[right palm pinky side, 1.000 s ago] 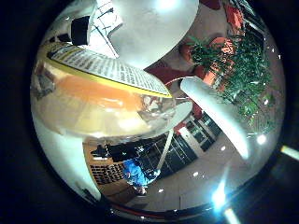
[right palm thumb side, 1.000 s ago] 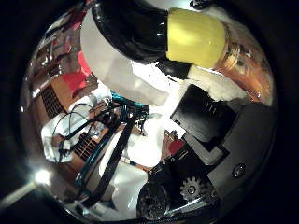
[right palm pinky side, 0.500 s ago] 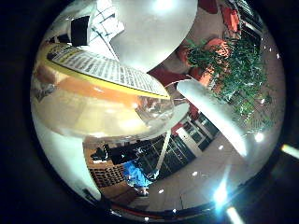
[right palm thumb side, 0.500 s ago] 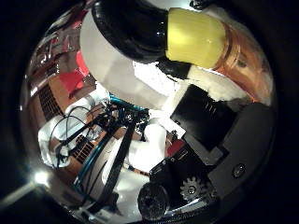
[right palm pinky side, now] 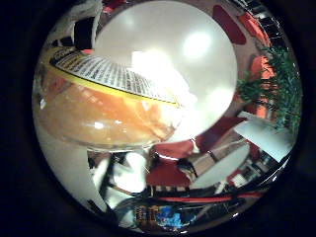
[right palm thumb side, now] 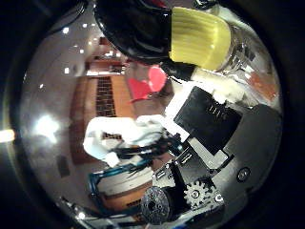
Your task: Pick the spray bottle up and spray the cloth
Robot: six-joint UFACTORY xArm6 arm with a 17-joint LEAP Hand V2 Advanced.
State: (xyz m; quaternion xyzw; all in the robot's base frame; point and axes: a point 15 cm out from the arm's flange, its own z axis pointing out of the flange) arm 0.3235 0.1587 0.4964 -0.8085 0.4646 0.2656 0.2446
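The spray bottle sits close against my palm. In the right little finger side palm view its clear body of orange liquid (right palm pinky side: pixel 94 114) with a printed label fills much of the picture. In the right thumb side palm view its yellow collar (right palm thumb side: pixel 198 38) and black spray head (right palm thumb side: pixel 138 24) show beside my hand's (right palm thumb side: pixel 221 143) black and white parts, which are curled against the bottle's neck. The bottle is held off any surface.
The room lies far behind the bottle: a pale ceiling with lights (right palm pinky side: pixel 193 44), a green plant (right palm pinky side: pixel 283 84), a red chair (right palm thumb side: pixel 152 78) and a wooden slatted piece (right palm thumb side: pixel 103 95). The arm's white and teal parts (right palm thumb side: pixel 119 143) reach into the thumb side view.
Both views have swung across the room, so the hand has turned. The bottle keeps the same place against the palm.
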